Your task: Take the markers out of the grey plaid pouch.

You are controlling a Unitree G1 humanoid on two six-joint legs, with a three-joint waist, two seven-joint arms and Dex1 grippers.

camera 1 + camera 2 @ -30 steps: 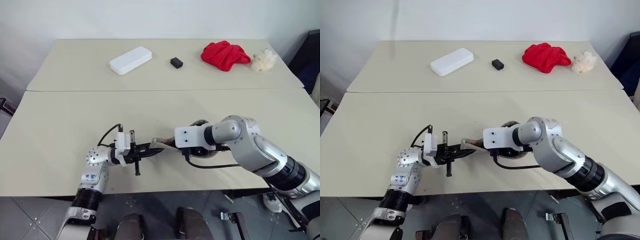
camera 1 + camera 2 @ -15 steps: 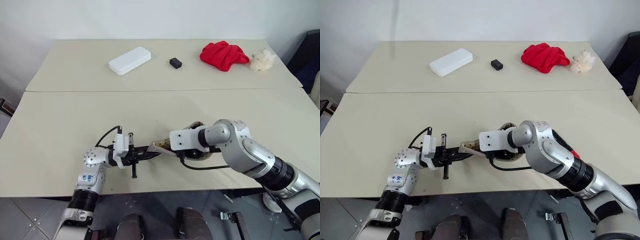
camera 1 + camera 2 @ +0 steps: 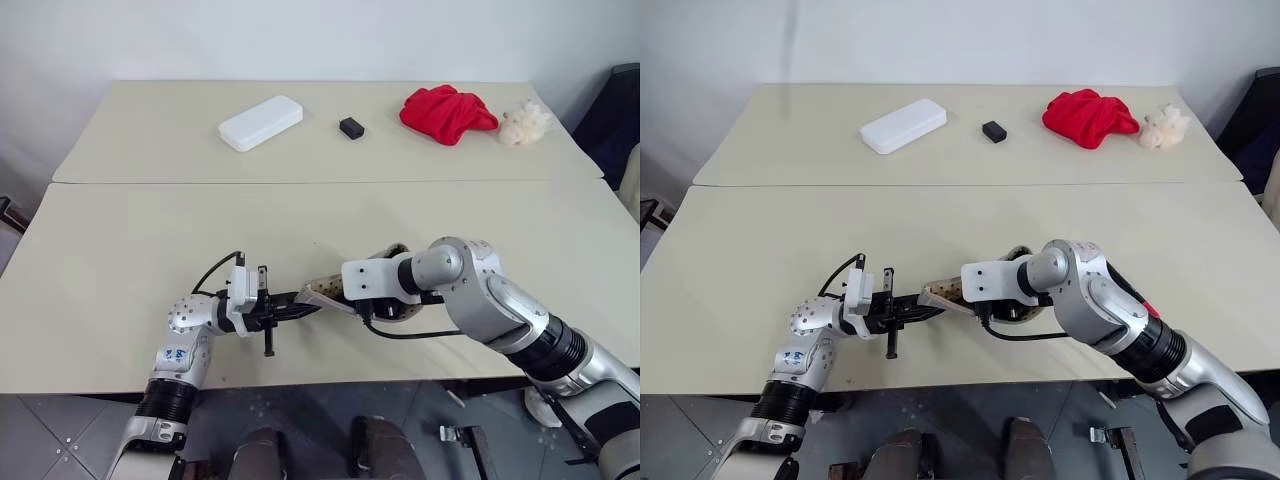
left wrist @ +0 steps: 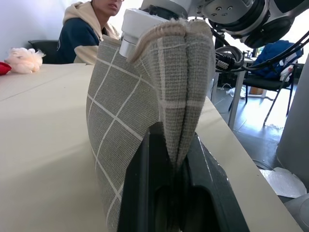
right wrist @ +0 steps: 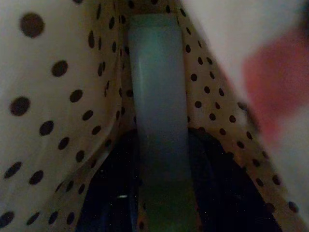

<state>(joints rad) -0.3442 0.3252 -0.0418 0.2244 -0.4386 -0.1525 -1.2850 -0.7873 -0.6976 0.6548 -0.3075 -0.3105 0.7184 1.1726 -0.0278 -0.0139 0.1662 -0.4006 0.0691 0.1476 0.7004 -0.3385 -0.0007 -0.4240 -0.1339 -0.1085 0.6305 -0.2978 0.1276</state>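
Note:
The grey plaid pouch (image 3: 322, 291) hangs just above the near table, its mouth toward my right arm. My left gripper (image 4: 169, 145) is shut on the pouch's folded edge (image 4: 145, 96), pinching the fabric between both fingers. My right gripper (image 5: 159, 140) reaches into the pouch mouth, its white wrist block (image 3: 368, 279) showing outside. Inside, against the polka-dot lining (image 5: 53, 96), a pale green marker (image 5: 157, 87) runs between the two dark fingers, which sit tight against its sides.
On the far table lie a white hard case (image 3: 261, 121), a small black block (image 3: 351, 127), a red cloth (image 3: 448, 111) and a cream fluffy thing (image 3: 524, 122). A person (image 4: 89, 31) sits beyond the table's end. A seam (image 3: 300, 182) divides the two tables.
The right forearm has swung slightly. Both hands and the pouch stay where they were.

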